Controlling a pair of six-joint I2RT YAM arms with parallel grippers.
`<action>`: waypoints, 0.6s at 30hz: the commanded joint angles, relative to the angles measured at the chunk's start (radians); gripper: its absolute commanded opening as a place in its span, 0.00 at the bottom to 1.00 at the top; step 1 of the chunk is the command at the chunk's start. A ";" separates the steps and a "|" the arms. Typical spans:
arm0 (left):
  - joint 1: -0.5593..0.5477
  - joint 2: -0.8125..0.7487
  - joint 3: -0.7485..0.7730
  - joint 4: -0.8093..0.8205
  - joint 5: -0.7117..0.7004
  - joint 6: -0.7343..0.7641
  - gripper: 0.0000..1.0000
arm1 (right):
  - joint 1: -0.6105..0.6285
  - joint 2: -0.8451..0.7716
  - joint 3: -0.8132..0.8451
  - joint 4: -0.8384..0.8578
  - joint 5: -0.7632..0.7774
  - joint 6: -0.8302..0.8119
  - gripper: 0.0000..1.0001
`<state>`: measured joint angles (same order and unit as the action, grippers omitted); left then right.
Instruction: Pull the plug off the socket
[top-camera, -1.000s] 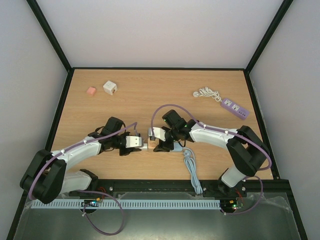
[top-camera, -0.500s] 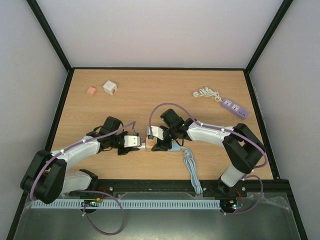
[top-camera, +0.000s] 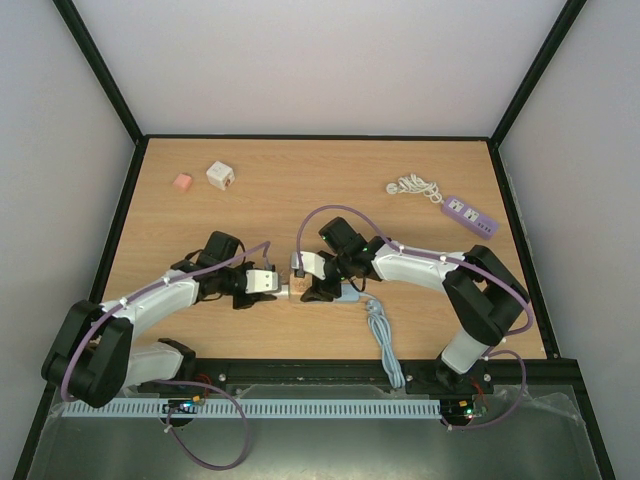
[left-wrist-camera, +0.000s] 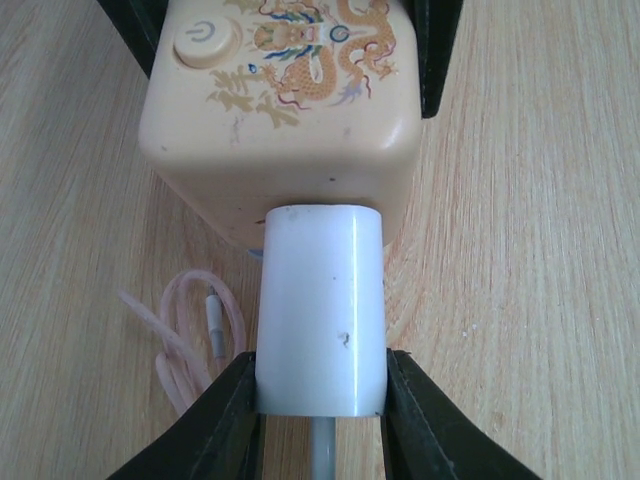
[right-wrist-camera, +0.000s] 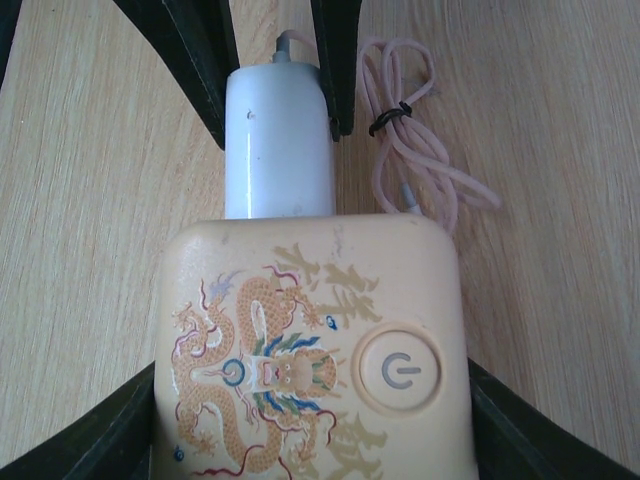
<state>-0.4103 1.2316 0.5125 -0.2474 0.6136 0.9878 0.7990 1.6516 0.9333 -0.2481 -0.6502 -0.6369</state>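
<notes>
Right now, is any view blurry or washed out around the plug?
Top view: sharp, evenly lit, shadows soft. Left wrist view: the plug is bright white yet keeps its edges, and the table grain is crisp. Right wrist view: the socket print reads clearly, no glare.

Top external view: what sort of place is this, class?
Probably a robot test cell: plain white walls enclose a wooden table, with left arm and right arm bolted at its edge.
</notes>
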 joint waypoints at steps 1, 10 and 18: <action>-0.050 -0.010 0.052 -0.079 -0.031 -0.066 0.07 | -0.042 0.034 -0.016 -0.157 0.144 0.028 0.02; 0.012 0.016 0.007 -0.061 -0.161 0.039 0.06 | -0.041 0.022 -0.026 -0.157 0.156 0.026 0.02; -0.122 -0.002 0.011 -0.020 -0.157 -0.059 0.05 | -0.041 0.032 -0.020 -0.161 0.148 0.022 0.02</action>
<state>-0.5190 1.2507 0.5552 -0.2550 0.4858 0.8856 0.7914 1.6512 0.9398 -0.2611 -0.6300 -0.6308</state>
